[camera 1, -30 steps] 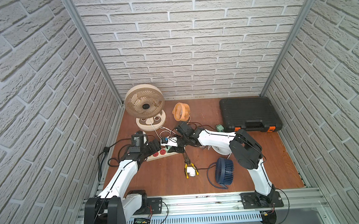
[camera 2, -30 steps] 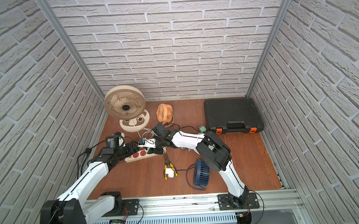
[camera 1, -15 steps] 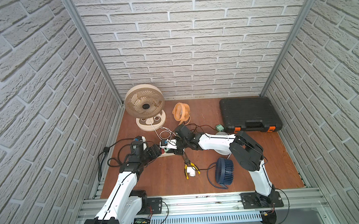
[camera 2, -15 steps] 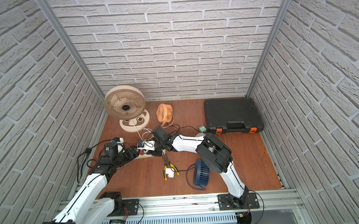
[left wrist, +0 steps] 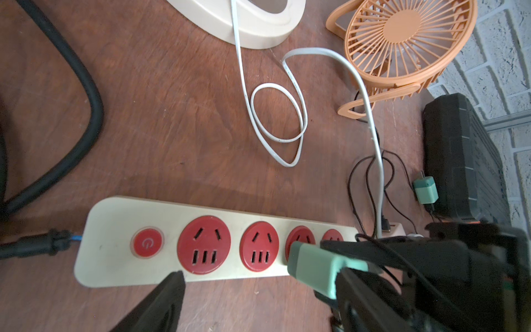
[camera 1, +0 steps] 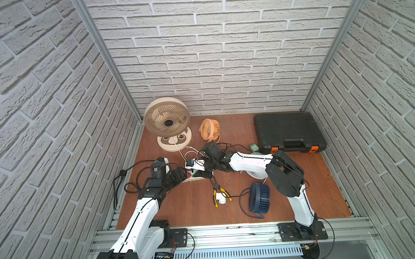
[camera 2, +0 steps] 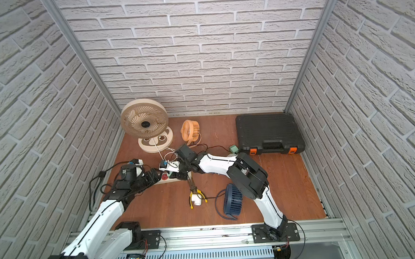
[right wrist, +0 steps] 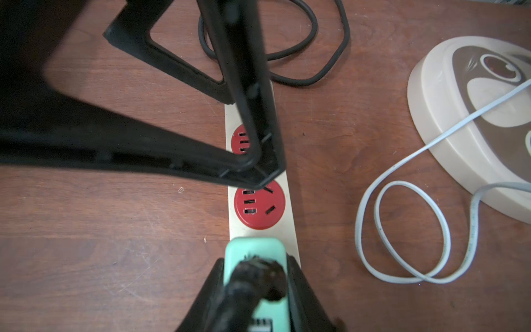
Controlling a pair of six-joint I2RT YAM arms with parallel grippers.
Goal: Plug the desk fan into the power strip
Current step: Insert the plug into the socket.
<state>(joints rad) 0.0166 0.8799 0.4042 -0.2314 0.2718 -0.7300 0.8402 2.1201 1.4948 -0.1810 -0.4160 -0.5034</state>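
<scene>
Though overhead hides it, wrist shows green plug (right wrist: 254, 247).

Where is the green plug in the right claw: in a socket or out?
Cannot tell. The right claw holds the green plug over the power strip, at the third socket from the switch; its prongs are hidden.

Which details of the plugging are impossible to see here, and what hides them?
Prongs of the green plug: right wrist view, hidden under the plug's body and the right gripper; insertion unclear.
Third and fourth sockets of the power strip: left wrist view, partly covered by the plug.
The plug's cable: cut off at the right wrist view's edge; too thin in both top views.
</scene>
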